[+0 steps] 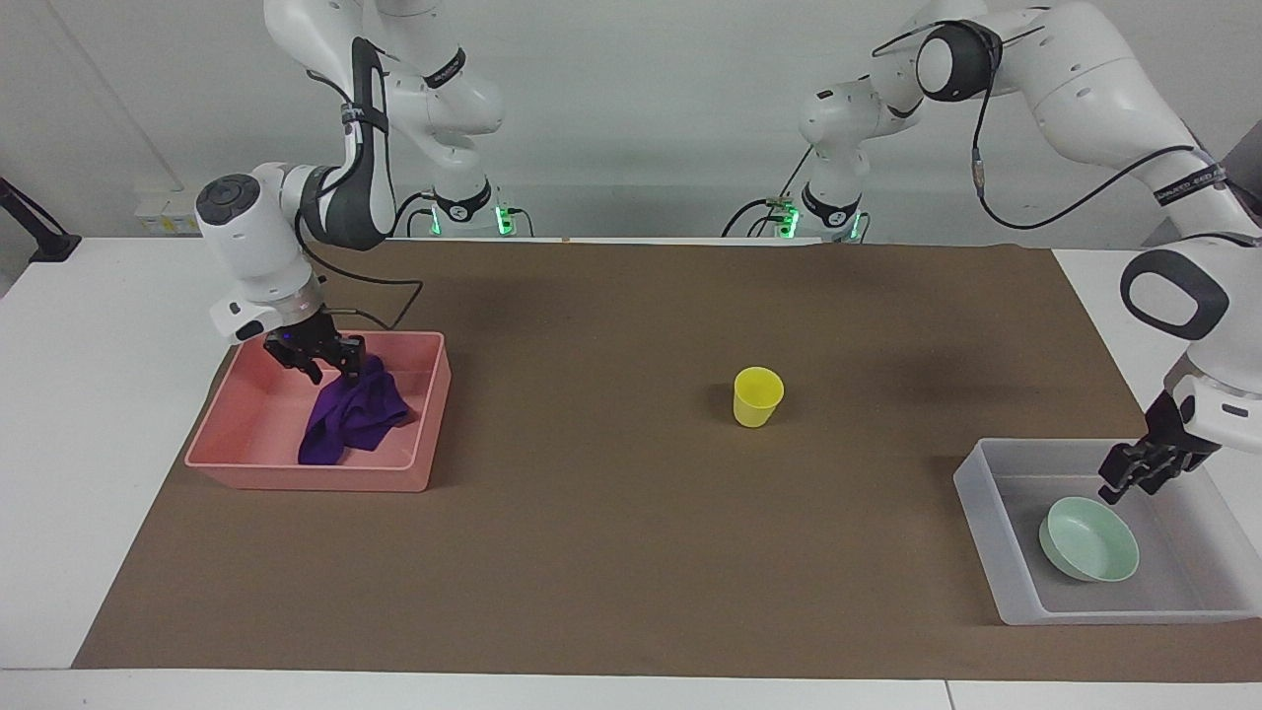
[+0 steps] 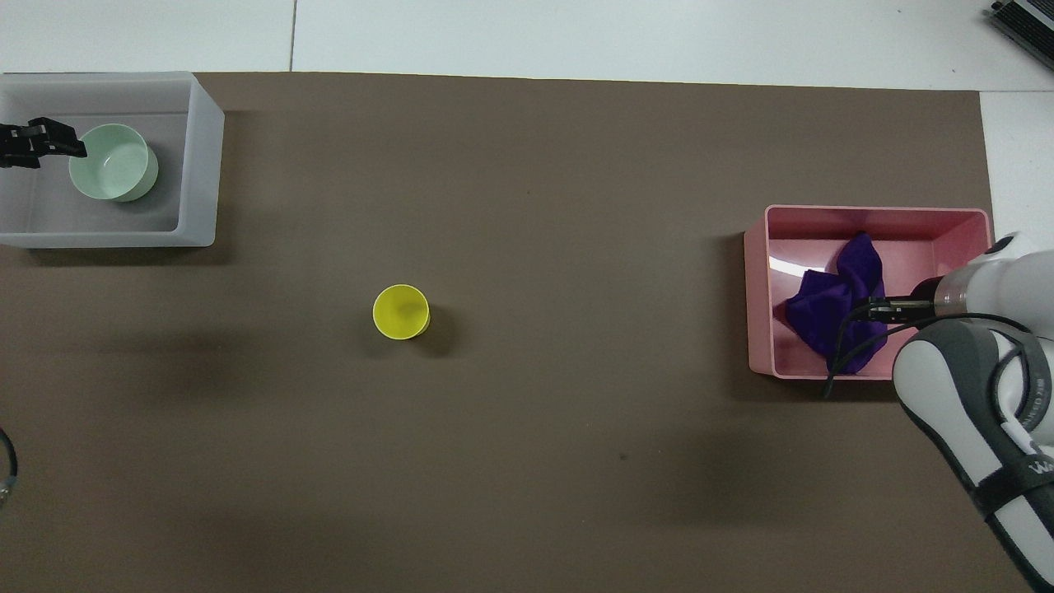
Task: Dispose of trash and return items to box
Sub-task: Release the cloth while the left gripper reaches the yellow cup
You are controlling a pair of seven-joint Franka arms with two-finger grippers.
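Cup (image 1: 757, 395): upright mid-mat, well apart from both bins, open mat all round.
Pink bin (image 1: 424, 414): right arm's end; cloth (image 1: 353, 419) crumpled inside.
Right gripper (image 1: 320, 361): over the cloth, fingers apart, empty.
Box (image 1: 986, 532): left arm's end; bowl (image 1: 1089, 538) on its floor.
Left gripper (image 1: 1134, 480): above bowl, spread, holding nothing.

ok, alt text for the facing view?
Purple cloth lies in the pink bin under the right gripper; mint bowl sits in the clear bin under the left gripper. Yellow cup stands mid-table.
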